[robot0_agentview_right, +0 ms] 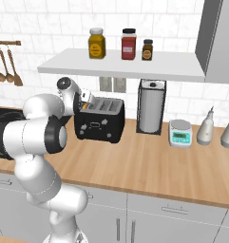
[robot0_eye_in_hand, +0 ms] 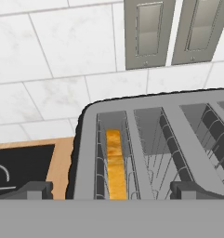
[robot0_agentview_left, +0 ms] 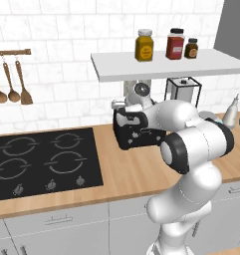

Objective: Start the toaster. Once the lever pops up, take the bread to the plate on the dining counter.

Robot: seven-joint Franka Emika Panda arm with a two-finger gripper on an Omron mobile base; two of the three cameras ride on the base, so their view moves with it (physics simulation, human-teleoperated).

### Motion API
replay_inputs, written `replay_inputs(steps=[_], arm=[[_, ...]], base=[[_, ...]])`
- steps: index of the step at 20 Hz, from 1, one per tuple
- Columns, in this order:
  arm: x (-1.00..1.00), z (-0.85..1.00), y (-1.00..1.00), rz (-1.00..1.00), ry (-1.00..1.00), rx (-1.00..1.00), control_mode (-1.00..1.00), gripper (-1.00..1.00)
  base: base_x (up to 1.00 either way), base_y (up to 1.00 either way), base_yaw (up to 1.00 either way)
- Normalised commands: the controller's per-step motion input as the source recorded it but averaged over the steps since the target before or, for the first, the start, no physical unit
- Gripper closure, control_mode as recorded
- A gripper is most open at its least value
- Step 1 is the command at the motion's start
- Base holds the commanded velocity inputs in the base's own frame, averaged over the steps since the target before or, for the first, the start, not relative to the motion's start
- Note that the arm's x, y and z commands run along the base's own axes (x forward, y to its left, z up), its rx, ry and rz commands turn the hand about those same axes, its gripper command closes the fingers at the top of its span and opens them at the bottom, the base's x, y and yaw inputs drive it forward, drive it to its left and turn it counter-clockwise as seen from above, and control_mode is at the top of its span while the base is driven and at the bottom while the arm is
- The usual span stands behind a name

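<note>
The black toaster (robot0_agentview_right: 100,122) stands on the wood worktop against the tiled wall; the arm partly covers the toaster (robot0_agentview_left: 141,137) in the left base view. My gripper (robot0_agentview_right: 86,100) hovers just above its left end, open, with nothing between the fingers. In the hand view the gripper (robot0_eye_in_hand: 112,190) looks down onto the toaster's silvery top (robot0_eye_in_hand: 178,116). The bread (robot0_eye_in_hand: 114,162) stands on edge, sunk inside the left slot, golden-brown crust upward. The other slots hold only wire guides. The plate and the dining counter are out of view.
A black hob (robot0_agentview_left: 42,159) lies left of the toaster. A shelf (robot0_agentview_right: 120,64) with three jars hangs close above the gripper. To the right stand a paper towel holder (robot0_agentview_right: 151,107), a scale (robot0_agentview_right: 181,133) and bottles (robot0_agentview_right: 205,127). Utensils (robot0_agentview_left: 12,82) hang at the far left.
</note>
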Motion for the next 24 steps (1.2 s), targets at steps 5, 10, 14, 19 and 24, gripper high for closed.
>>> replay_inputs(steps=[5, 10, 14, 19, 24], arm=[[0.00, 0.00, 0.00, 0.00, 0.00, 0.00, -1.00, -1.00], [0.00, 0.00, 0.00, 0.00, 0.00, 0.00, -1.00, -1.00], [0.00, 0.00, 0.00, 0.00, 0.00, 0.00, -1.00, -1.00], [0.00, 0.00, 0.00, 0.00, 0.00, 0.00, -1.00, -1.00], [0.00, 0.00, 0.00, 0.00, 0.00, 0.00, -1.00, -1.00]], base=[[0.00, 0.00, 0.00], [0.00, 0.00, 0.00], [0.00, 0.00, 0.00], [0.00, 0.00, 0.00], [0.00, 0.00, 0.00]])
